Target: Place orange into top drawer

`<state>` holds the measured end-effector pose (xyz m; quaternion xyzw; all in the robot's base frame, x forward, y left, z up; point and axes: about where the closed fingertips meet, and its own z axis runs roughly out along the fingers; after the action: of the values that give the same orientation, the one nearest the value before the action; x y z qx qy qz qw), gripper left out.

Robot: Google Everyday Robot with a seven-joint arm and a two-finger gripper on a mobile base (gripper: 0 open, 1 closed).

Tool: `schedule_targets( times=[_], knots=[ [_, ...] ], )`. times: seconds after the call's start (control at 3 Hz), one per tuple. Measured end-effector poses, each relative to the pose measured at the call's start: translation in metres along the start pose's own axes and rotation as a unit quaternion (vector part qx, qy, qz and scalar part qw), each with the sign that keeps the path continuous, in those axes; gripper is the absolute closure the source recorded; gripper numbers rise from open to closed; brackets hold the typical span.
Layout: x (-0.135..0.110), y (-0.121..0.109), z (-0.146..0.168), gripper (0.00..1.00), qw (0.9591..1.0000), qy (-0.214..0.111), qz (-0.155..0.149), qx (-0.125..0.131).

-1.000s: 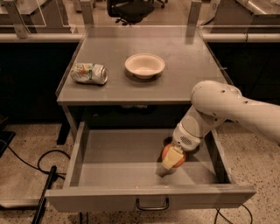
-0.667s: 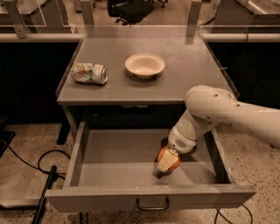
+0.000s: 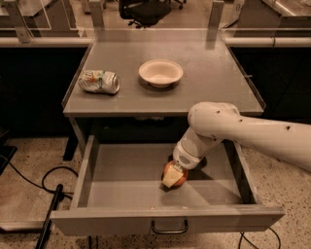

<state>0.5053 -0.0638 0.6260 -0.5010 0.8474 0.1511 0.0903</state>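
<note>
The top drawer (image 3: pixel 121 170) is pulled out wide, a shallow grey metal tray with a dark handle (image 3: pixel 169 227) on its front panel. The orange (image 3: pixel 178 175) sits low inside it, right of the middle, held between pale fingers (image 3: pixel 170 179). My gripper (image 3: pixel 174 176) reaches down into the drawer from the white arm (image 3: pixel 243 133) on the right and is shut on the orange. I cannot tell whether the orange touches the drawer floor.
A grey table top (image 3: pixel 204 82) above the drawer carries a white bowl (image 3: pixel 161 72) and a crushed white-green can (image 3: pixel 99 81). Black cables (image 3: pixel 34 187) and a dark pole (image 3: pixel 48 219) lie on the speckled floor at the left. A chair (image 3: pixel 146 9) stands behind.
The arm has shifted left and lowered, carrying the orange a little further left and down inside the drawer.
</note>
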Motion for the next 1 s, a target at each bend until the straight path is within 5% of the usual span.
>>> schedule_targets(
  times=[0.67, 1.0],
  knots=[
    [-0.014, 0.003, 0.028, 1.0, 0.9956, 0.043, -0.007, 0.083],
    [-0.014, 0.005, 0.032, 1.0, 0.9963, 0.04, -0.002, 0.076]
  ],
)
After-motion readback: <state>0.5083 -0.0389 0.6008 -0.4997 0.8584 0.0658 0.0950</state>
